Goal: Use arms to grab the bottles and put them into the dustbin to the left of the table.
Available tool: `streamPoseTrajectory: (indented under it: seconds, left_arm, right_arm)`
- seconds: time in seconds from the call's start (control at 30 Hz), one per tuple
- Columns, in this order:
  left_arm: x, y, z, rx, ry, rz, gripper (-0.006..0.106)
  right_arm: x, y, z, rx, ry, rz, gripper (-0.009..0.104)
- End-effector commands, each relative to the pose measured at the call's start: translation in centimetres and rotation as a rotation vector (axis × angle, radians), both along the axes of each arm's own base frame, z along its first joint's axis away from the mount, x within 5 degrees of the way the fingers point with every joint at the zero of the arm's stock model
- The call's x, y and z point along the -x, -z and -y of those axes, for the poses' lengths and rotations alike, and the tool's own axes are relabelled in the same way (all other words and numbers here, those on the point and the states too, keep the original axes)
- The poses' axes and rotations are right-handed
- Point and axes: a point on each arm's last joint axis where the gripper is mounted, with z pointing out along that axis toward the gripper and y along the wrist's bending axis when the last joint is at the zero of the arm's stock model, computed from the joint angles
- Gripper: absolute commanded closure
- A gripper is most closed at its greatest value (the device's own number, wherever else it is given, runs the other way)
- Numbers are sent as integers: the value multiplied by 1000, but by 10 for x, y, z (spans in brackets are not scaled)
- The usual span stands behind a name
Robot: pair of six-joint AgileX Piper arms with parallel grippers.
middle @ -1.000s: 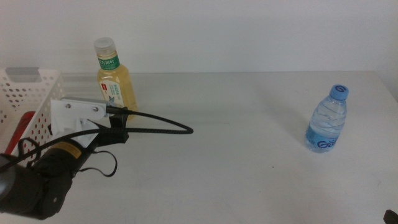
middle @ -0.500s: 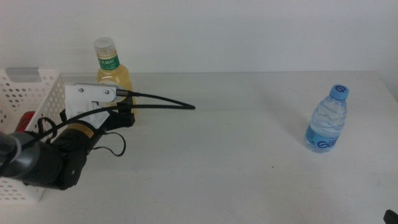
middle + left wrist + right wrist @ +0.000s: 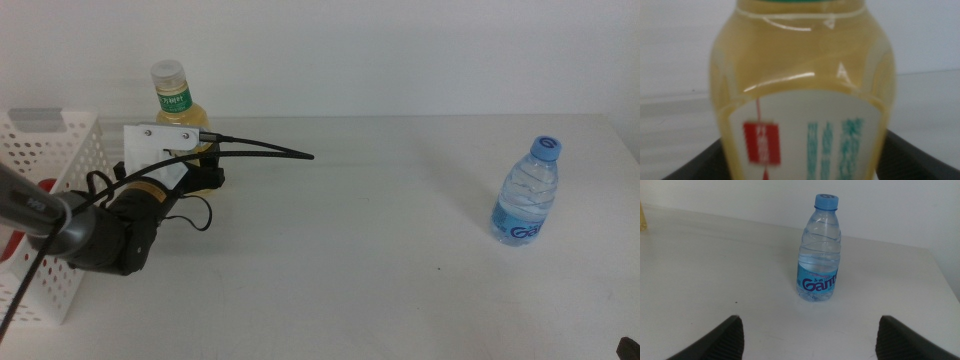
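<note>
The left gripper (image 3: 800, 165) sits right up against the yellow tea bottle (image 3: 802, 95), its 2 dark jaws spread wide, 1 on either side of the bottle's lower body. In the left wrist view the jaws flank the label without clearly pressing on it, so whether they touch the bottle cannot be told. That view is filled by the amber liquid, a white label with a red square and teal characters, and a green band at the neck.

In the middle view the left arm's white housing (image 3: 165, 140) covers the bottle's lower half, with a black cable (image 3: 260, 150) arcing off toward the table's middle. The tea bottle stands upright near the far left of the white table (image 3: 380, 250), its white cap (image 3: 168, 72) and green-white neck label showing above the housing. Just beside it on the left stands the white perforated dustbin (image 3: 50, 190), with something red (image 3: 8, 245) visible at its edge.

The right gripper (image 3: 807, 340) hovers low over the table, jaws wide apart and holding nothing, facing the clear water bottle (image 3: 820, 250). That bottle, with blue cap and blue label, stands upright near the table's right end, well apart from the tea bottle.
</note>
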Motion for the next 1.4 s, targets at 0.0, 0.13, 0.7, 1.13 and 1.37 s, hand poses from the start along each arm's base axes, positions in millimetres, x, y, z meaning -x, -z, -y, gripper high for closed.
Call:
streamPoseTrajectory:
  seconds: [0.0,0.13,0.7,1.13,1.37]
  left_arm:
    - [-13,-30,2,35,-1,155,10]
    - [-26,-28,4,38,-1,176,10]
    - [-43,-31,1,49,-27,194,64]
    - [7,-86,-2,32,10,12,91]
    - [47,-137,-2,6,35,-162,91]
  right_arm:
    - [1,-11,1,-1,8,106,25]
    - [1,-11,1,-1,8,106,25]
    - [1,-11,1,-1,8,106,25]
    - [1,-11,1,-1,8,106,25]
    - [1,-11,1,-1,8,106,25]
